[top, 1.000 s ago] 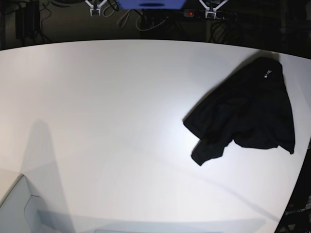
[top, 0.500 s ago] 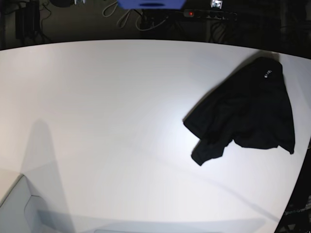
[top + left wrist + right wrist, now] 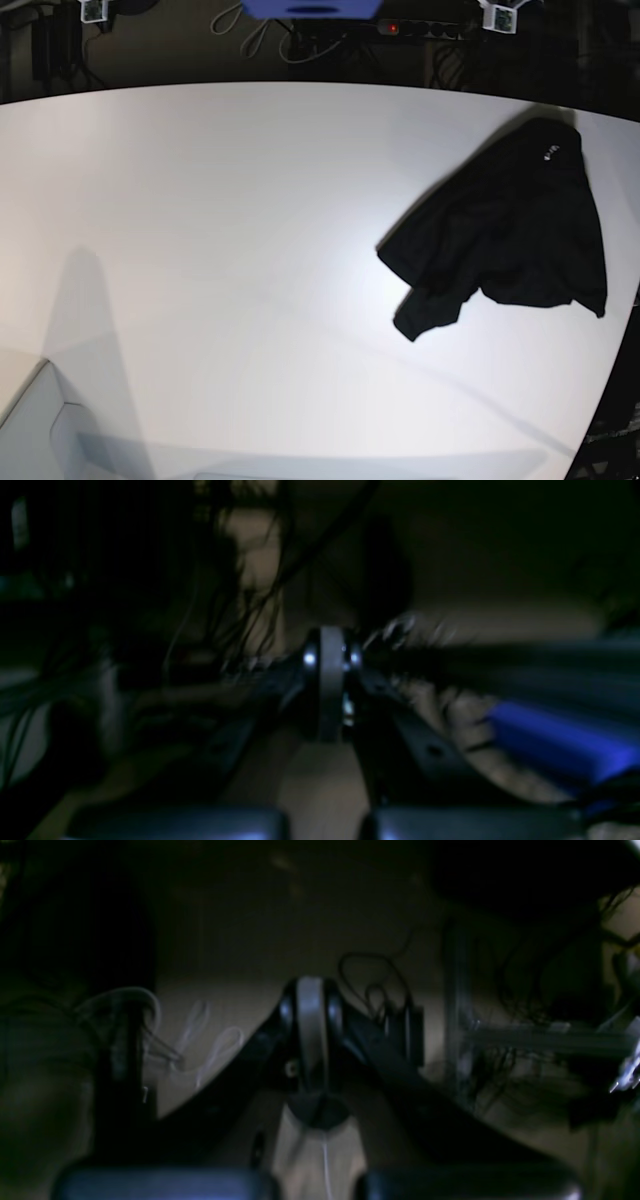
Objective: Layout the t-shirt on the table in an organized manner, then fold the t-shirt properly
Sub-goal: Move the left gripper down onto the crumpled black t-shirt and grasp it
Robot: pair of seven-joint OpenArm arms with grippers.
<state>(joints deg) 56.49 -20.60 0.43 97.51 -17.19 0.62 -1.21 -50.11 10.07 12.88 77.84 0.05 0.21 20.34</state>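
The t-shirt is seen lying crumpled in a dark heap on the white worktop, toward the right side of the base view and close to the worktop's curved right edge. It is not spread flat: the cloth is bunched, and one lobe is pushed out at the lower left of the heap. A small white neck label is shown near the top of the heap. No print can be made out on the cloth that faces up. The shirt is touched by nothing.

The rest of the worktop is seen as a broad white surface, crossed by soft grey shadows at the lower left. Beyond its far edge, a dark floor with cables and a blue object at the top middle is visible.

Neither arm is placed over the worktop. In the left wrist view, the left end effector is shown with its fingers pressed together, nothing being held between them; the picture is dim and blurred, and only dark cables and a blue shape are made out behind it. In the right wrist view, the right end effector is likewise seen closed and empty, against a dim background of cables. Both end effectors are kept well apart from the shirt.
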